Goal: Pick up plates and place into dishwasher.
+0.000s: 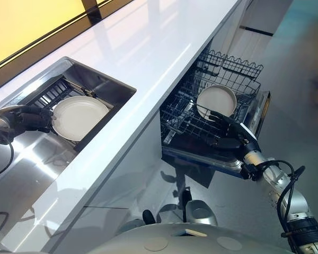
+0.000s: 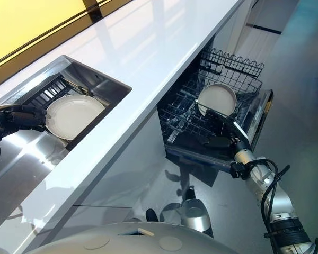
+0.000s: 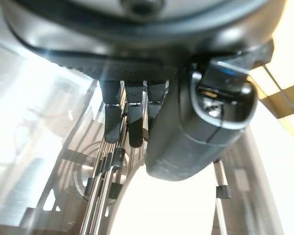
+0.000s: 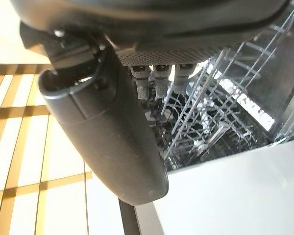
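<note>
White counter (image 1: 148, 53) separates the sink (image 1: 112, 87), where a white plate (image 1: 79, 116) lies beside the left hand (image 1: 26, 117) with fingers curled, from the dishwasher rack (image 1: 183, 124), where a second plate (image 1: 216, 100) sits by the open right hand (image 1: 230, 132); pinching the rim squarely should prevent slipping.

The right hand (image 4: 103, 127) points straight fingers (image 4: 161, 82) toward the wire dishwasher rack (image 4: 220, 122).

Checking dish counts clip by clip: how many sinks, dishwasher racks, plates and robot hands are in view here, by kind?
Sinks: 1, the sink
Racks: 1, the dishwasher rack
Plates: 2, the sink plate and the racked plate
Hands: 2, the left hand and the right hand
Total: 6
</note>
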Controlling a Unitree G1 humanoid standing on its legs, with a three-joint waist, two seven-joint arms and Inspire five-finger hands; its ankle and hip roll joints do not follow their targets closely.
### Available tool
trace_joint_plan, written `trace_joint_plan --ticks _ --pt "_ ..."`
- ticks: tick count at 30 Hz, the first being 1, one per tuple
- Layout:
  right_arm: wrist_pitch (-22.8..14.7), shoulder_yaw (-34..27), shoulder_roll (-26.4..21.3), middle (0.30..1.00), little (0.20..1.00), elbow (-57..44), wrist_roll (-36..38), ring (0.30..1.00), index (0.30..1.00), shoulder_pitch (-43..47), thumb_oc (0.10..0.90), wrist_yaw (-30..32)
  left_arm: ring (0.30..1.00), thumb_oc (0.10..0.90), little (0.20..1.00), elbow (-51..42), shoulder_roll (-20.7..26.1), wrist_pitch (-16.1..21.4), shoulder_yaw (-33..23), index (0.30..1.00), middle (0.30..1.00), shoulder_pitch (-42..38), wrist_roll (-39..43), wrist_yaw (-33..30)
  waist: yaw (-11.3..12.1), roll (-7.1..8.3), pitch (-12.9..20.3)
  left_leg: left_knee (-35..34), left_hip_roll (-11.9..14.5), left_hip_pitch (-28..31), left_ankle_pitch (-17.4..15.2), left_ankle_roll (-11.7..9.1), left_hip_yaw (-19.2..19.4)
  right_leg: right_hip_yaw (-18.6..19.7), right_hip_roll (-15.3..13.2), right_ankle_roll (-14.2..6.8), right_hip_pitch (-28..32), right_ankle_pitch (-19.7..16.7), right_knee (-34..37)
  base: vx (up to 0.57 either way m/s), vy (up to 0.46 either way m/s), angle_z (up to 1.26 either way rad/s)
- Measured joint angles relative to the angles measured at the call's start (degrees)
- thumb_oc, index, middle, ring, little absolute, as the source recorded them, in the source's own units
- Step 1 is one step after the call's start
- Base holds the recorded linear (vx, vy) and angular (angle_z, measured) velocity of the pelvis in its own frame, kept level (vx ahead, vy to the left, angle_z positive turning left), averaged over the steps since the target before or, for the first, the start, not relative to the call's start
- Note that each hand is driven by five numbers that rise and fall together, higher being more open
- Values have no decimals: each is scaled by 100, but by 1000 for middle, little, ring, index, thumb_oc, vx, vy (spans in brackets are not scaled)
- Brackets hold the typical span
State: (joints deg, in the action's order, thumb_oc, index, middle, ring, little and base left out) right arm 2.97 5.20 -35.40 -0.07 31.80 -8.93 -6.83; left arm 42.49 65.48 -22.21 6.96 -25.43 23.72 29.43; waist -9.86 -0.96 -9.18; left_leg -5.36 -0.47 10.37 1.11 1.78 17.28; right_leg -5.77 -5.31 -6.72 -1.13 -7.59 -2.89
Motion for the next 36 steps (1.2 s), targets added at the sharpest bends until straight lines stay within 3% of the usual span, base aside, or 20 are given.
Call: trace_joint_plan --ticks 1,28,30,32,34,36 --pt "0 0 0 900 900 4 0 900 900 0 800 0 900 800 900 0 1 10 -3 900 900 -2 3 -32 4 25 15 1 -17 -22 7 -1 2 -10 -11 -46 -28 35 11 8 -17 -11" --pt "-15 7 -1 900 900 8 84 900 900 53 800 54 900 800 900 -2 -66 252 238 900 900 -275 -191 -541 -119 25 9 26 -71 -219 100 -31 -47 -78 -27 -102 -128 90 204 1 -3 0" --pt "-15 7 -2 900 900 8 87 900 900 58 800 84 900 800 900 -5 -65 262 237 900 900 -362 -516 -611 -112 30 -7 26 -70 -229 101 -31 -45 -79 -27 -103 -133 91 220 0 0 0" --pt "-14 7 -18 900 900 8 100 900 900 62 800 150 900 800 900 4 -37 403 237 900 900 -551 -1383 -772 -98 33 -46 27 -69 -258 104 -35 -45 -86 -26 -91 -142 82 264 0 0 0" --pt "-6 1 -62 900 900 -6 153 900 900 77 800 162 900 800 900 158 161 589 245 900 900 -773 -2163 -856 -130 36 -139 27 -66 -280 109 -44 -38 -86 -16 -39 -146 43 307 -11 -12 -3" --pt "5 -32 -105 900 900 -30 257 900 900 54 800 156 900 800 900 255 510 623 217 900 900 -892 -2339 -706 -138 37 -220 28 -57 -298 100 -57 -16 -82 1 -7 -151 17 350 -16 -20 -6"
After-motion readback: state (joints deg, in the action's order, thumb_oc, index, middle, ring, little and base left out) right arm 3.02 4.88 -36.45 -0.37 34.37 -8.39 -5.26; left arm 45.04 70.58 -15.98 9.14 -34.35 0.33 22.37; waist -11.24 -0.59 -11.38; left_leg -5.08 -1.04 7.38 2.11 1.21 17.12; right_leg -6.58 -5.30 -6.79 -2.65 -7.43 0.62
